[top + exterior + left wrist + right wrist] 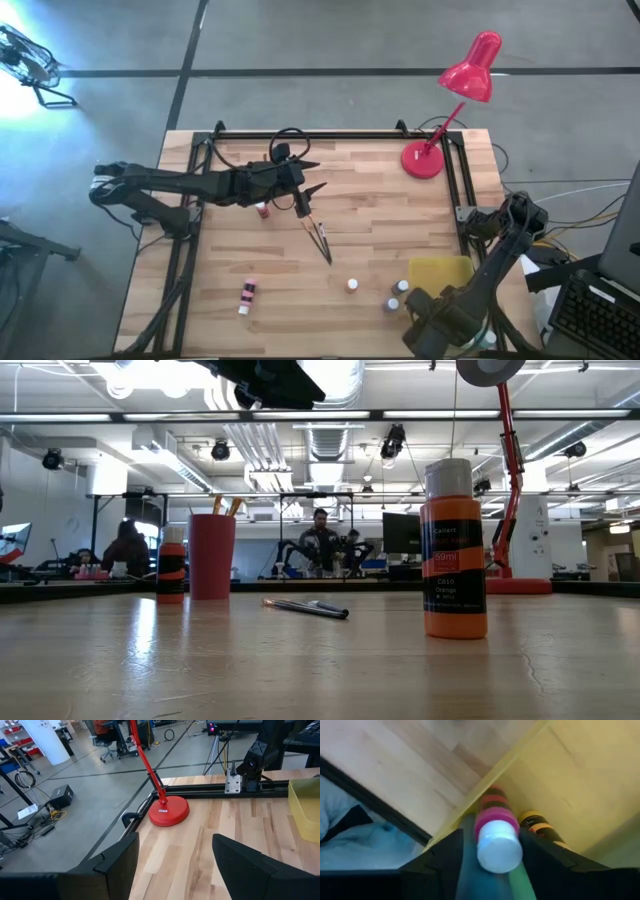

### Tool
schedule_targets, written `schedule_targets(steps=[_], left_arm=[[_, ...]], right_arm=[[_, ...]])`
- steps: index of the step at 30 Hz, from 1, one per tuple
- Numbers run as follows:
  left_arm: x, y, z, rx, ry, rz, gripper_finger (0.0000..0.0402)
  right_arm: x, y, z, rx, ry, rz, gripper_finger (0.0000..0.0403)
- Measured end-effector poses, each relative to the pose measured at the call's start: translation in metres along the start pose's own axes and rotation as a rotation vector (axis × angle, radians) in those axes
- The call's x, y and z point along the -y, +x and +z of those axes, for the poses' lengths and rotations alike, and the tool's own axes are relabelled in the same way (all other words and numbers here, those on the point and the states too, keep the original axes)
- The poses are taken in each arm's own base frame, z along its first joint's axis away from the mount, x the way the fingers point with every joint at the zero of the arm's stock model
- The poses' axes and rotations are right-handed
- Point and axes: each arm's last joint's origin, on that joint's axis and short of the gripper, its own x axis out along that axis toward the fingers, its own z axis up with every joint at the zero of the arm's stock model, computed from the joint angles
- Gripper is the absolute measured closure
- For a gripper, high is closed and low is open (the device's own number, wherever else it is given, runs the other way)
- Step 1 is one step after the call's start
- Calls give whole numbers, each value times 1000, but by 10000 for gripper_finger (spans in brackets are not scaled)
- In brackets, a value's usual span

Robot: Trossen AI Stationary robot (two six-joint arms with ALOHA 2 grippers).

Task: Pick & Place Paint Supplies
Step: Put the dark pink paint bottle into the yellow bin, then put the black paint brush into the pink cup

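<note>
Counted from the high view, the wooden table (380, 240) carries four small paint bottles out in the open: one lying on its side with a pink band (246, 295) near the front left, one white-capped bottle (352, 285) standing mid-front, and two more (398, 294) close together just beside the yellow tray (440, 270). One further small bottle (262, 210) sits under the left arm. Paintbrushes (320, 236): a thin bundle near the table's middle, number not clear. One red desk lamp (465, 85) stands at the far right corner.

Low view only: an orange bottle (454, 550) with a grey-white cap stands nearest, a red-and-black bottle (171, 565) and a red cup (212, 556) holding brush handles stand farther back, and the brushes (308, 607) lie flat between them. People sit in the room behind.

Right wrist view only: inside the tray (580, 780), a pink-banded bottle with a white cap (496, 837) lies against the tray wall beside a yellow-and-black bottle (540, 827), with green and blue bottles beneath.

Left gripper (312, 192): above the table's middle, just over the brushes' upper end, fingers wide apart, holding nothing.

Right gripper (490, 865): over the tray at the front right, fingers parted either side of the white-capped bottle; whether they touch it cannot be told.
</note>
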Motion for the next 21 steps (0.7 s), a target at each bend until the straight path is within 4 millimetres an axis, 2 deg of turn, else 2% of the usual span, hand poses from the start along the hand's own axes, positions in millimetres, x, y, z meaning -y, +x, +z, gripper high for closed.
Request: schedule_targets(steps=[5, 10, 21], left_arm=[[0, 0, 0, -1, -5, 0, 145], [0, 0, 0, -1, -8, -1, 145], [0, 0, 0, -2, -7, -3, 145]], right_arm=[[-3, -7, 0, 4, -21, 22, 186], [-2, -17, 1, 9, -23, 41, 175], [15, -44, 7, 14, -7, 33, 201]])
